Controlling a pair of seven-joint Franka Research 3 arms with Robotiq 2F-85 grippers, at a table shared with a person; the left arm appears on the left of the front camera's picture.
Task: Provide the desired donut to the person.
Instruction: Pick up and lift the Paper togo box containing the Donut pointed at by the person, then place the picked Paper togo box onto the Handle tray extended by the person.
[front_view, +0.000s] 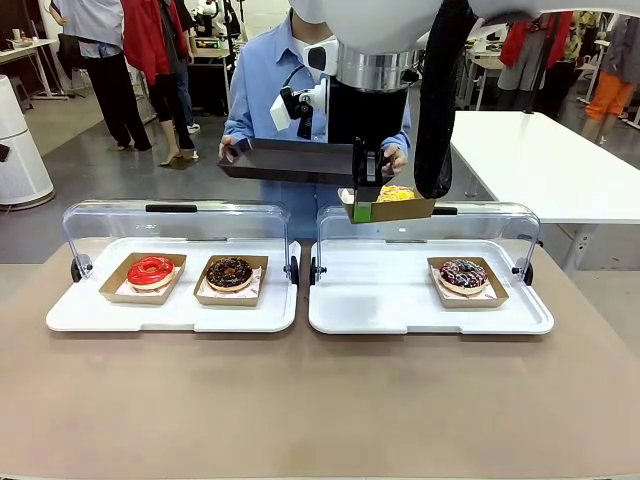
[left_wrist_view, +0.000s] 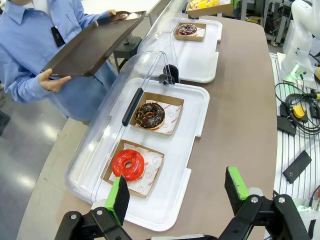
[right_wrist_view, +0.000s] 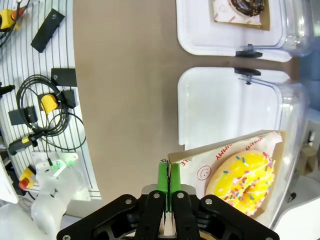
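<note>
Handover step — the right gripper (front_view: 370, 185), its 2 jaws pinched on the card (right_wrist_view: 200, 160) under the donut (right_wrist_view: 242, 182), next needs lowering onto the person's (front_view: 260, 90) tray (front_view: 290, 160); left gripper (left_wrist_view: 177, 187) gapes, empty.

Desk (front_view: 300, 410): smooth, matt tan top. White trays (front_view: 170, 315): moulded plastic, slight sheen; lids (front_view: 110, 225) clear glossy plastic. Each carton (left_wrist_view: 160, 98): brown matt card, printed paper liner. Red donut (left_wrist_view: 128, 165): wet-gloss glaze. Yellow donut (right_wrist_view: 243, 182): shiny icing, roughened by sprinkles. Shirt (left_wrist_view: 30, 45): woven cloth. Dark tray (left_wrist_view: 92, 45): smooth, low sheen. Pads (left_wrist_view: 120, 197) on jaws: green, matt.
</note>
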